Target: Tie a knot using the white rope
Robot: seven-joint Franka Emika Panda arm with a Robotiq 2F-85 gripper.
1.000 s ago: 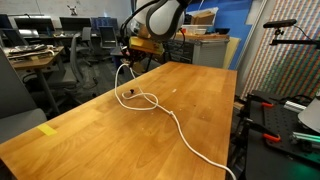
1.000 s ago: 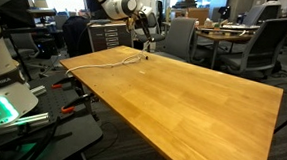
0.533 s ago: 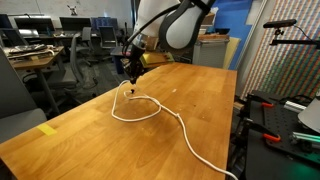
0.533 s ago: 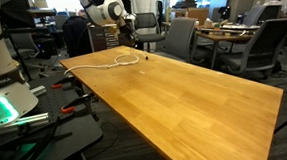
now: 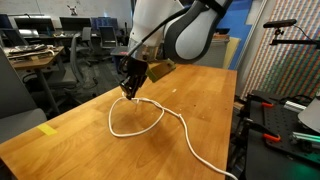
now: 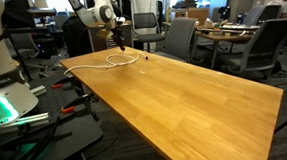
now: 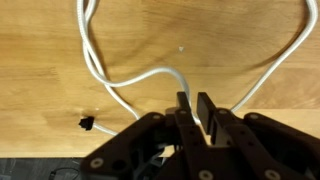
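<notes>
The white rope point(image 5: 137, 117) lies in a wide loop on the wooden table point(image 5: 90, 150), and its long tail runs off the near right edge. In an exterior view it shows as a thin line near the table's far left corner point(image 6: 93, 60). My gripper point(image 5: 128, 88) hangs just above the table at the top of the loop, also seen in an exterior view point(image 6: 116, 44). In the wrist view the gripper point(image 7: 194, 108) is opening around a strand of the rope point(image 7: 150, 76). A black rope tip point(image 7: 87, 124) lies beside the fingers.
Yellow tape point(image 5: 47, 129) marks the table's left edge. Office chairs point(image 6: 176, 37) and desks stand behind the table. A stand with a green light point(image 6: 2, 106) stands by the table's left side. A patterned panel point(image 5: 285, 55) rises on the right.
The gripper has moved along the table toward the camera with the rope in it, and lower. The loop has spread wider and rounder.
</notes>
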